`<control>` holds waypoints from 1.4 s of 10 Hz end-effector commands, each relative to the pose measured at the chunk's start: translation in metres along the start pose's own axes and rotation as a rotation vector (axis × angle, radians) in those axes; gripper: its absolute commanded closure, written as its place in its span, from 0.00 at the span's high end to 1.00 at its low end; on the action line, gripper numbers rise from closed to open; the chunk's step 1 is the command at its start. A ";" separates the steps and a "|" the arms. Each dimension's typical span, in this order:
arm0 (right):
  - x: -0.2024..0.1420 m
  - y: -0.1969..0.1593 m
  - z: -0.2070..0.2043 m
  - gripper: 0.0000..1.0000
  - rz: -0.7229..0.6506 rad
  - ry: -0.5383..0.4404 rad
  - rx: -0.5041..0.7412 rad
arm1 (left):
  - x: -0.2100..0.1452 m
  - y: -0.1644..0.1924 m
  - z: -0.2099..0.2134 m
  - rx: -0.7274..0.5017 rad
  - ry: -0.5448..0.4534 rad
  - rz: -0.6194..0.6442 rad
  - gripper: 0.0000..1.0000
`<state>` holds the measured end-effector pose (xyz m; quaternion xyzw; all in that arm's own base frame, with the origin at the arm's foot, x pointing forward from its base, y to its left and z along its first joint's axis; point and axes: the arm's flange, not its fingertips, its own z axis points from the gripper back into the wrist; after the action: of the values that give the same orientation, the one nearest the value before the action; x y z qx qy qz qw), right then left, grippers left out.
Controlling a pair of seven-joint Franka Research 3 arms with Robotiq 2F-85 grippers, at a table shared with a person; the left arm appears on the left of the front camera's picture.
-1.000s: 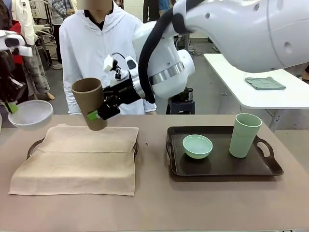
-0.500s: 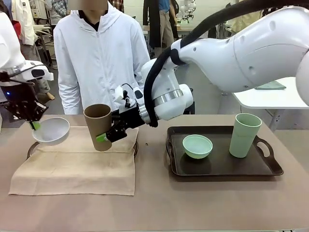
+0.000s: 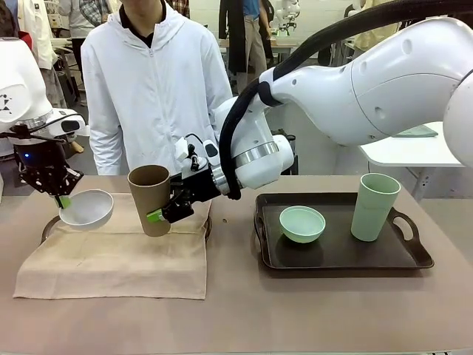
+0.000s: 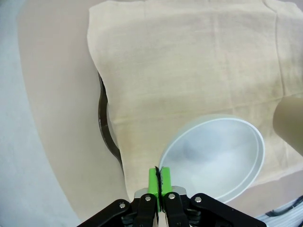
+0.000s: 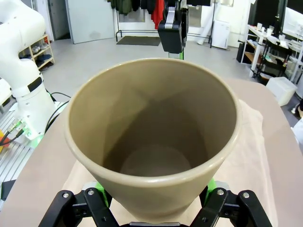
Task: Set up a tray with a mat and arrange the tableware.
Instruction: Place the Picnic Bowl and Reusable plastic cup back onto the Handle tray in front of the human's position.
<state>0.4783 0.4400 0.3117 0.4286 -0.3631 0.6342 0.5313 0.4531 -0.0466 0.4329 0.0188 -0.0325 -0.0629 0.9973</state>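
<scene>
You have two bowls here: one white bowl (image 3: 86, 208) and one mint bowl (image 3: 301, 223). Your cups also come to two: one tan cup (image 3: 150, 198) and one mint cup (image 3: 375, 207). You can count two trays, the dark tray (image 3: 414, 255) on the right and a left tray (image 3: 49, 228) with just its rim showing from under the mat (image 3: 118, 259). That makes one mat, one surface (image 3: 236, 310) carrying it all, and one person (image 3: 155, 81) at the far side. You also have two end effectors in play, the left end effector (image 3: 63, 200) and the right end effector (image 3: 157, 214)
</scene>
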 end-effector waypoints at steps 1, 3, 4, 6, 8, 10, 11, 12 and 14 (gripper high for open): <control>-0.001 0.000 -0.001 0.84 -0.003 -0.005 0.003 | -0.003 0.000 0.008 0.002 -0.015 0.000 0.02; 0.000 0.000 0.000 0.84 0.000 0.001 0.001 | 0.000 0.000 0.002 0.000 -0.005 0.000 0.02; -0.009 -0.005 -0.003 0.84 -0.003 0.006 0.008 | 0.005 -0.003 -0.007 -0.004 -0.005 0.012 0.02; -0.018 -0.011 -0.006 0.84 -0.006 0.016 0.011 | 0.015 -0.011 -0.022 -0.028 -0.006 -0.004 0.02; -0.026 -0.016 -0.008 0.84 -0.018 0.008 0.012 | 0.024 -0.016 -0.037 -0.061 0.016 -0.013 0.02; -0.032 -0.018 -0.011 0.84 -0.023 0.006 0.017 | 0.032 -0.020 -0.054 -0.042 0.054 -0.009 0.02; -0.034 -0.020 -0.014 0.84 -0.025 0.009 0.019 | 0.036 -0.022 -0.062 -0.035 0.077 -0.005 0.02; -0.034 -0.019 -0.015 0.84 -0.011 0.011 0.025 | 0.035 -0.022 -0.064 -0.026 0.079 -0.004 0.02; -0.034 -0.020 -0.014 1.00 -0.010 0.002 0.031 | 0.036 -0.021 -0.063 -0.019 0.081 0.002 0.62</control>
<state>0.4949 0.4451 0.2757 0.4386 -0.3521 0.6273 0.5386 0.4885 -0.0681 0.3661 0.0018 0.0064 -0.0718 0.9974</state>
